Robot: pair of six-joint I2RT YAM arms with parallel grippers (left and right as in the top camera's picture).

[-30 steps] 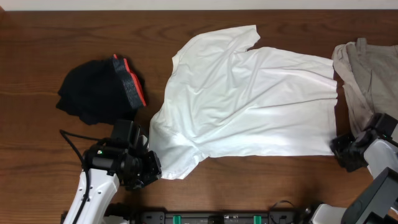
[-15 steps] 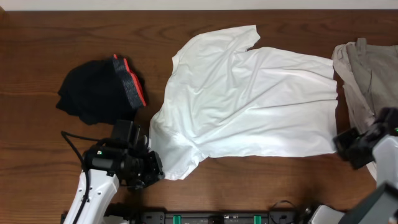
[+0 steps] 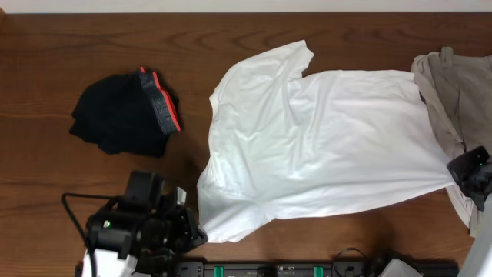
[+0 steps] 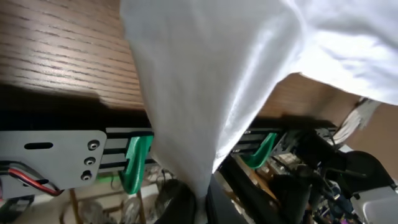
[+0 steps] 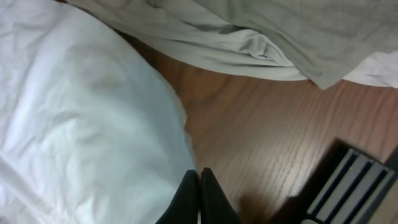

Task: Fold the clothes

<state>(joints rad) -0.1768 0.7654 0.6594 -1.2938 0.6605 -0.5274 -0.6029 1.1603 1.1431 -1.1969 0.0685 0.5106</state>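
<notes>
Across the middle of the desk [image 3: 61, 46] lies the white T-shirt [image 3: 323, 146], stretched between two pinches: left gripper [image 3: 196, 230] clamped on its near-left corner, right gripper [image 3: 460, 171] on its near-right hem. The thin fabric may slip free under tension, or drag the beige garment [image 3: 453, 85] beside it.

White short-sleeved T-shirt [image 3: 315, 146] of thin, soft fabric, spread mostly flat on the brown wooden table [image 3: 77, 46], from centre to right, with its length running left to right. One sleeve [image 3: 288, 55] pointed toward the far edge. Shallow wrinkles crossed the cloth. The near-left corner [image 3: 219, 229] and the near-right hem corner [image 3: 440, 175] were each drawn out to a taut point, with folds fanning from them.
</notes>
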